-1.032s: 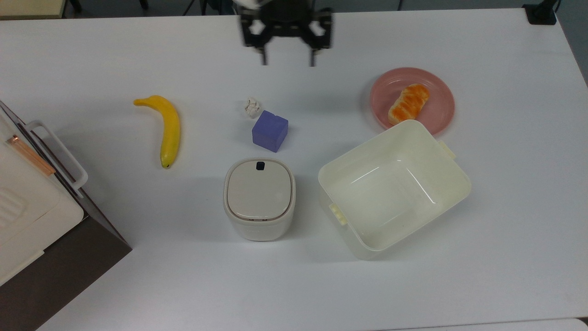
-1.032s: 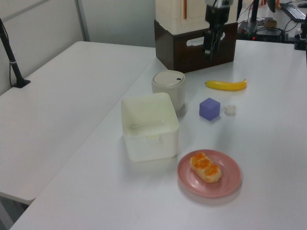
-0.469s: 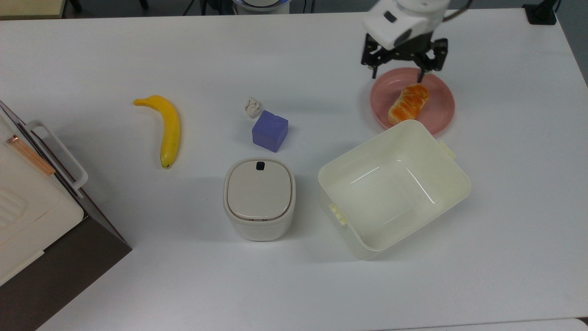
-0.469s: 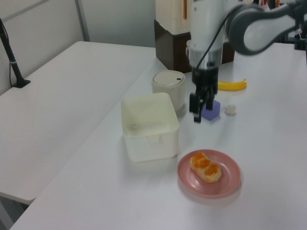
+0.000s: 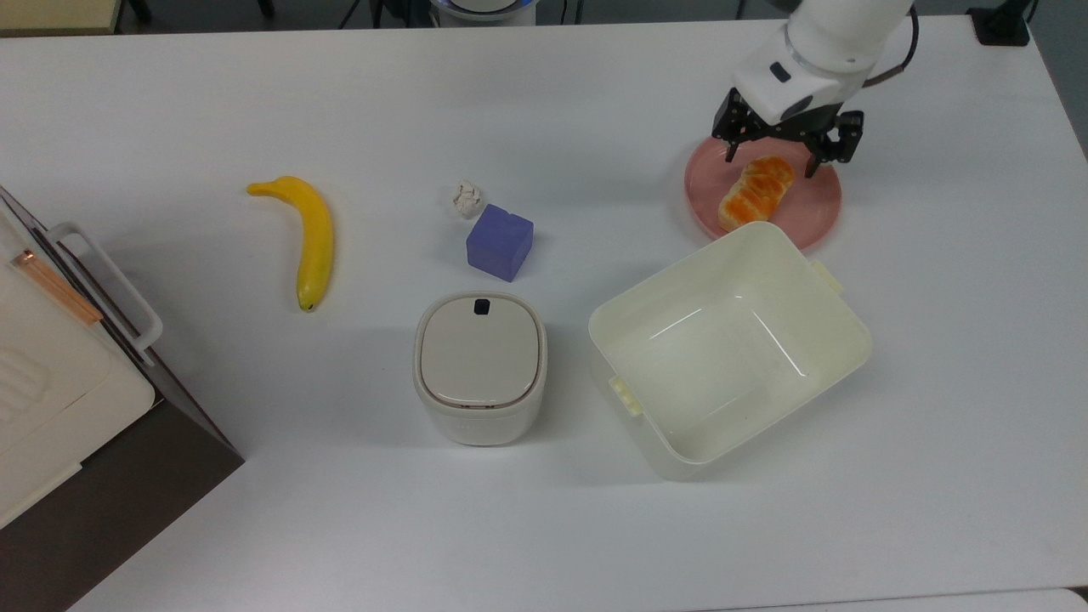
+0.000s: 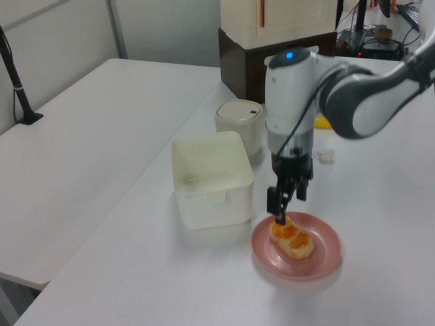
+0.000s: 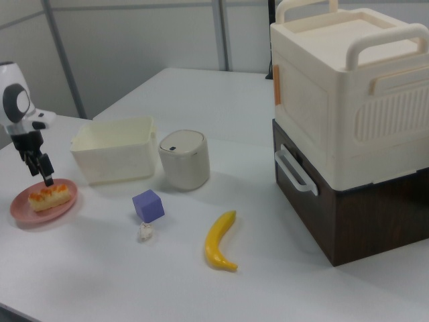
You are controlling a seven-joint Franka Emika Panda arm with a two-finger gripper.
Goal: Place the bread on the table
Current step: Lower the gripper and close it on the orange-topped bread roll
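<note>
In the left view, the pink plate (image 6: 297, 255) sits nearest on the white desk (image 6: 136, 272), carrying the bread (image 6: 291, 237). The tool (image 6: 288, 202) hangs directly above the bread with its fingers spread wide, gripping nothing. Beyond stand the cream tub (image 6: 212, 178), then the lidded bin (image 6: 240, 124).

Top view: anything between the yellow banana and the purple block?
Bare white table between the yellow banana and the purple cube-shaped block; the small crumpled white lump sits just off that line, beside the block.
</note>
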